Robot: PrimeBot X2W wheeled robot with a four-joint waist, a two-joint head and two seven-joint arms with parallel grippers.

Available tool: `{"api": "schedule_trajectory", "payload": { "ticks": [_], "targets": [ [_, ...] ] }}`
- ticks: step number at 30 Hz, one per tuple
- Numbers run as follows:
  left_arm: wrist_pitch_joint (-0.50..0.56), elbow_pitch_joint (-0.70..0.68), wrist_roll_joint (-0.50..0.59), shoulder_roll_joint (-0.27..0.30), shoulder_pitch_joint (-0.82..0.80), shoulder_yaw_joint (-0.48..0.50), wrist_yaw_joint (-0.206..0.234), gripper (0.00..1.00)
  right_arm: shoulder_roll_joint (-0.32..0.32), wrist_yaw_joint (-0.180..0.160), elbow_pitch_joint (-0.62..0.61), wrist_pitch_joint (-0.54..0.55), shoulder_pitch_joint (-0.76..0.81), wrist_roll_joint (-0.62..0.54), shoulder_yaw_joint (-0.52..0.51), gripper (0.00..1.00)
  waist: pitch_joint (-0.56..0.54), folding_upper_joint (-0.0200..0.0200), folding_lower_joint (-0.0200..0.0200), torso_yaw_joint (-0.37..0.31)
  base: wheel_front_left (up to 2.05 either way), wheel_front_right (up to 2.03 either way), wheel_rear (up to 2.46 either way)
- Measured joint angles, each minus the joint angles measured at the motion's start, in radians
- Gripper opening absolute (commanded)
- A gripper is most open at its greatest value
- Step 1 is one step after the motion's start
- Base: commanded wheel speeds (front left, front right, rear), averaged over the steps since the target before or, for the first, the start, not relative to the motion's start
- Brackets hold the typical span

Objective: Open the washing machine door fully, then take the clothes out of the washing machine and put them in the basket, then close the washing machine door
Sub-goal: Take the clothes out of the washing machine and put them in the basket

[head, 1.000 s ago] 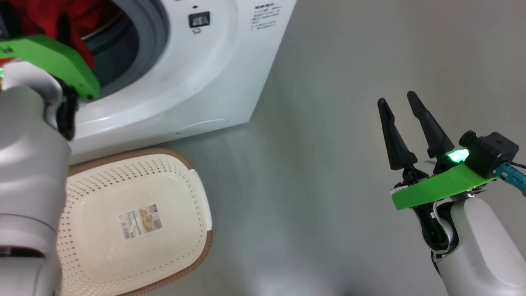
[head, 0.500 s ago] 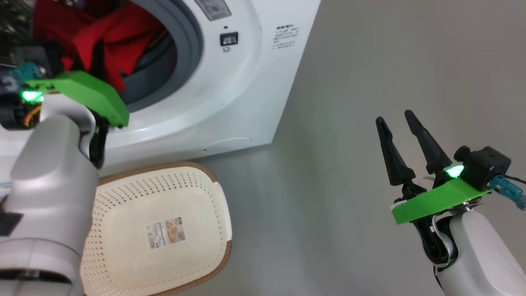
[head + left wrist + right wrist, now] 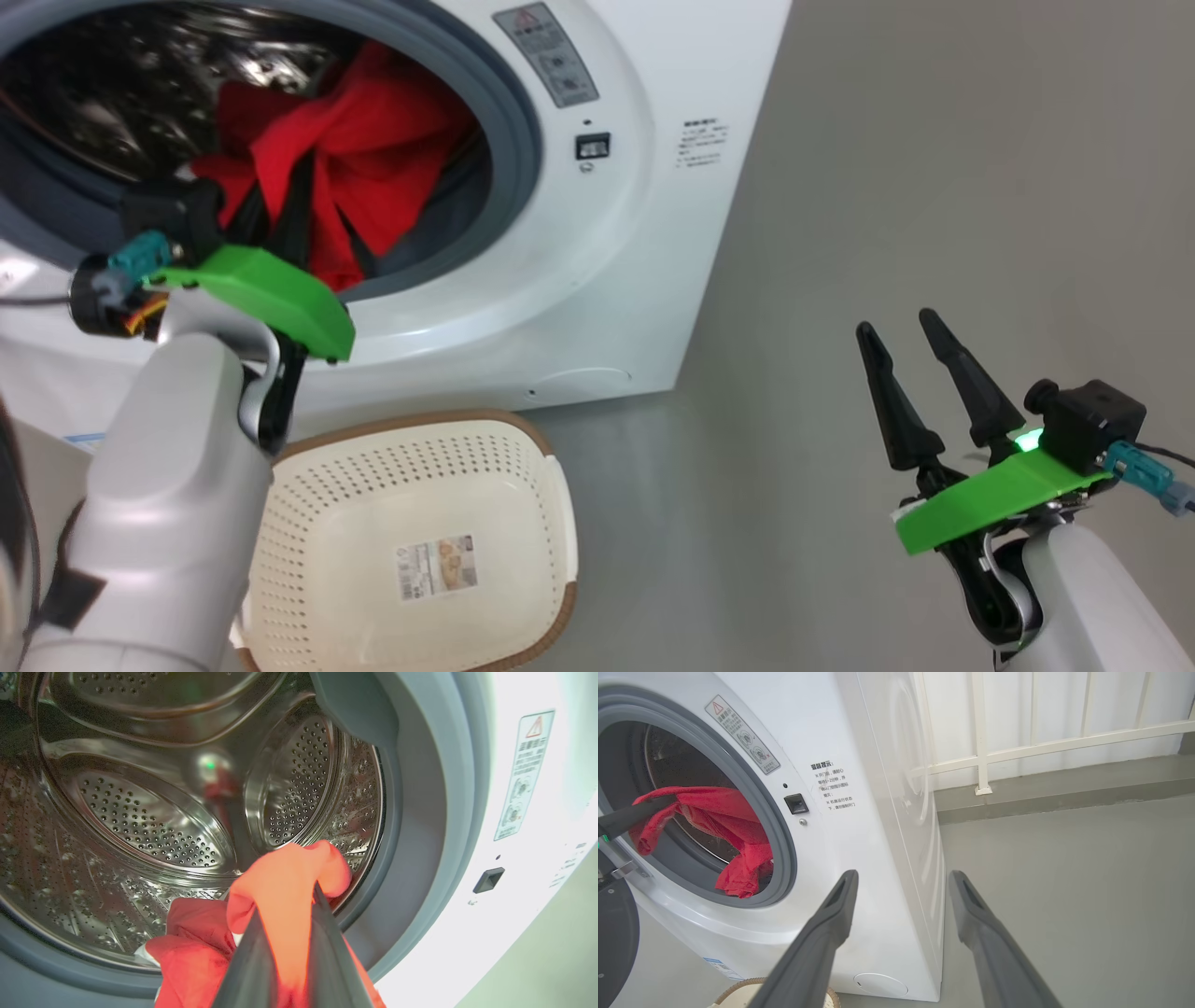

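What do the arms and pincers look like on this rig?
The left forearm and right forearm are smooth pale grey shells. Each wrist carries a flat bright-green plate with a black camera block and a teal cable plug; a green light glows on the right one. The left pincer and right pincer each have two long, dark, tapered fingers.
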Motion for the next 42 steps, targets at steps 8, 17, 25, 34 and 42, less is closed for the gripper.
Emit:
{"api": "schedule_trajectory", "payload": {
  "ticks": [8, 17, 25, 34, 42],
  "targets": [
    [0.039, -0.274, 0.000, 0.045, 0.152, -0.014, 0.015, 0.00, -0.005, 0.000, 0.012, 0.000, 0.039, 0.000, 0.000, 1.00, -0.060, 0.0000, 0.0000, 0.054, 0.00, 0.00, 0.00],
    [0.196, -0.715, -0.013, 0.133, 0.327, -0.012, 0.093, 0.00, -0.006, 0.000, 0.018, 0.000, 0.058, 0.000, 0.001, 1.00, -0.110, 0.0000, 0.0000, 0.102, 0.00, 0.00, 0.00],
    [0.266, -0.943, -0.034, 0.148, 0.480, -0.016, 0.161, 0.00, -0.008, 0.000, 0.020, 0.000, 0.058, 0.000, 0.006, 1.00, -0.110, 0.0000, 0.0000, 0.117, 0.00, 0.00, 0.00],
    [0.209, -0.878, -0.058, 0.121, 0.601, -0.040, 0.168, 0.00, -0.015, 0.000, 0.019, 0.000, 0.057, 0.001, 0.009, 1.00, -0.091, 0.0000, 0.0000, 0.104, 0.00, 0.00, 0.00],
    [0.153, -0.677, -0.080, 0.081, 0.631, -0.080, 0.140, 0.00, -0.018, 0.000, 0.019, 0.000, 0.056, 0.010, 0.012, 1.00, -0.072, 0.0000, 0.0000, 0.093, 0.00, 0.00, 0.00]
  ]
}}
